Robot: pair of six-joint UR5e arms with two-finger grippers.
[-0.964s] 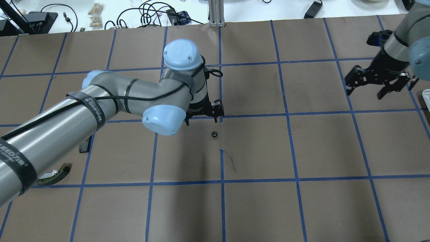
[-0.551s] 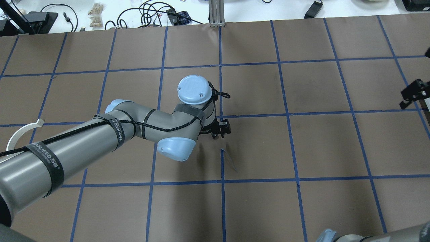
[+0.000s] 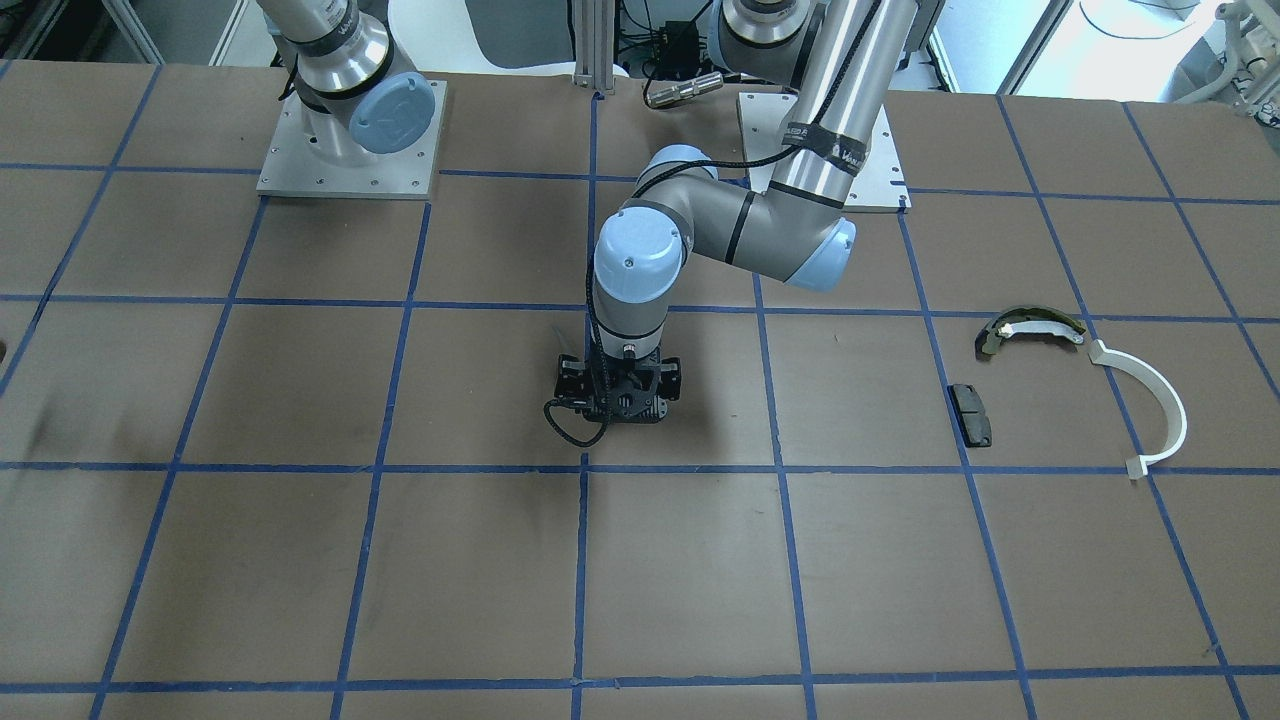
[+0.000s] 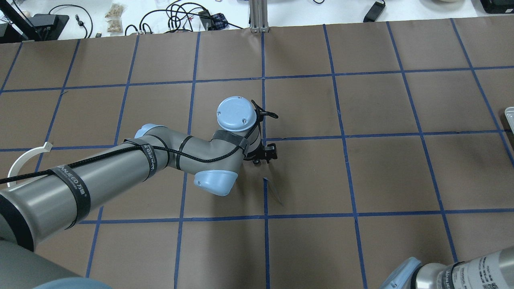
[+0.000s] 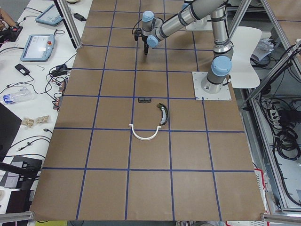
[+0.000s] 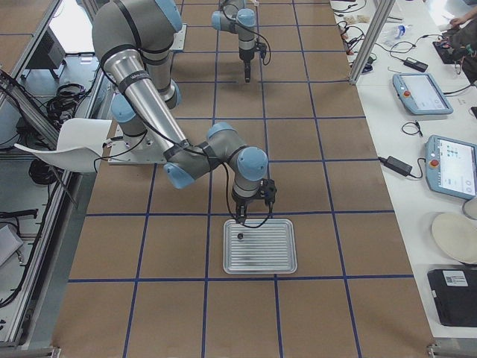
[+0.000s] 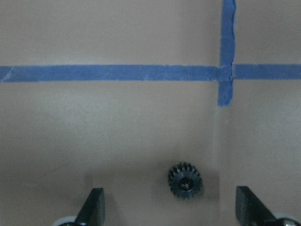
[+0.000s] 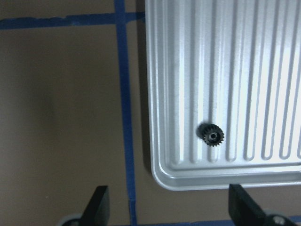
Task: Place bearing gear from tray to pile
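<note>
A small black gear [image 7: 185,180] lies on the brown table paper between the open fingers of my left gripper [image 7: 171,207], which points straight down at the table's middle [image 3: 618,405]. A second black gear [image 8: 211,135] lies near a corner of the ribbed metal tray [image 8: 263,56]. My right gripper [image 8: 170,207] hangs open and empty above that tray corner [image 6: 242,220]. The pile lies apart on the robot's left: a white half-ring strip [image 3: 1150,400], an olive-and-white curved shoe [image 3: 1030,328] and a flat black pad [image 3: 970,413].
The table is covered in brown paper with a blue tape grid. A torn tape end [image 4: 273,190] curls up just by the left gripper. Cables and boxes [image 4: 180,16] lie beyond the far edge. Tablets [image 6: 421,89] sit on a side bench.
My left arm has swung toward the gear and come down over it, so the gear now lies between its fingers. My right arm has left the overhead view's upper right.
</note>
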